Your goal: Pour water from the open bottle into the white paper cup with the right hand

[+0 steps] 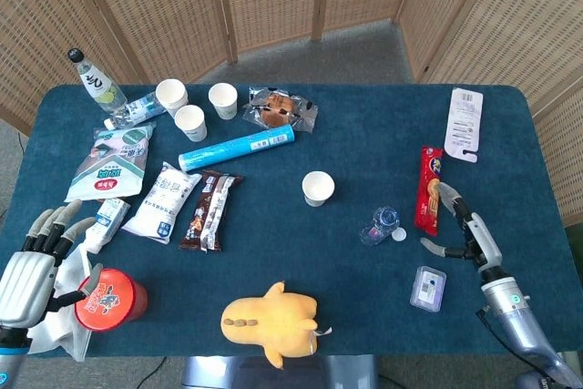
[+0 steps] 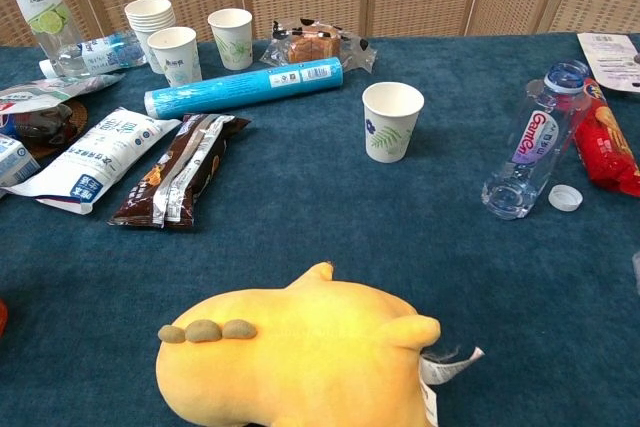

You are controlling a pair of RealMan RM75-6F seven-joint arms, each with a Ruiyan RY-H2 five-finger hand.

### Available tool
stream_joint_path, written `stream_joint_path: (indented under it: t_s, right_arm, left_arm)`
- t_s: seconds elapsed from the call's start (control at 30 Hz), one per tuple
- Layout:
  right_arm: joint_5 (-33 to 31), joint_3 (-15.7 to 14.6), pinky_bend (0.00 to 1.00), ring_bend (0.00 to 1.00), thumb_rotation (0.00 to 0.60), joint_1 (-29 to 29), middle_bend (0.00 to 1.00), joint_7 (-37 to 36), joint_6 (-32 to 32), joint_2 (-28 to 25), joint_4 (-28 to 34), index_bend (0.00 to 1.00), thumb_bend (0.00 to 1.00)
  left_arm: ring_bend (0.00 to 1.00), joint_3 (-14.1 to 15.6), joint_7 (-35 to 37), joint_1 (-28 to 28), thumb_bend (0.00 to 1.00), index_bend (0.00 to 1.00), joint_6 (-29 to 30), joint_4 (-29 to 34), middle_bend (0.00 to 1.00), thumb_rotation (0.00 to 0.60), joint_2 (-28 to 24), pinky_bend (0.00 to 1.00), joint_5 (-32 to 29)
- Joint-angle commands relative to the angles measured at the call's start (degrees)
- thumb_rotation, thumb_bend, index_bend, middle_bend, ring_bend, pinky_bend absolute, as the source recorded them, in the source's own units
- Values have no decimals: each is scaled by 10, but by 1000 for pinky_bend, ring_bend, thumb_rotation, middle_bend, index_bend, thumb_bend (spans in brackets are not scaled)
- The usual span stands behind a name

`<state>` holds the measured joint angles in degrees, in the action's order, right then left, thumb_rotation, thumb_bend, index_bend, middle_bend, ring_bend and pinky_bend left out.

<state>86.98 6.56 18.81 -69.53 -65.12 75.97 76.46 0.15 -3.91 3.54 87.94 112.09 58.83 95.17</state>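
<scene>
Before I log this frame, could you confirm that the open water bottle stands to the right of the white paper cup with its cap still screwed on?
Not quite: the cap is off, lying on the table beside the water bottle, as the chest view shows. The bottle does stand open to the right of the white paper cup.
</scene>
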Motion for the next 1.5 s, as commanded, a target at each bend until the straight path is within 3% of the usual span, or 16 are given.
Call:
stream_joint_path:
  t_s: [0.03, 0.57, 1.5]
  right_arm:
    - [2, -6, 0, 0, 600, 5, 0, -7, 4, 9, -9, 0, 232]
    - [0, -17, 0, 0, 600, 30, 0, 6, 20, 48, -18, 0, 245]
    - [-47, -2, 0, 0, 600, 65, 0, 79, 62, 111, 0, 0, 256]
  left_arm:
    - [0, 1, 2, 0, 465, 163, 0, 0, 50, 351, 0, 0, 1]
    - [0, 7, 32, -3, 464, 162, 4, -20, 50, 348, 0, 0, 2]
    - [0, 12, 93, -16, 465, 162, 19, -68, 50, 357, -2, 0, -9]
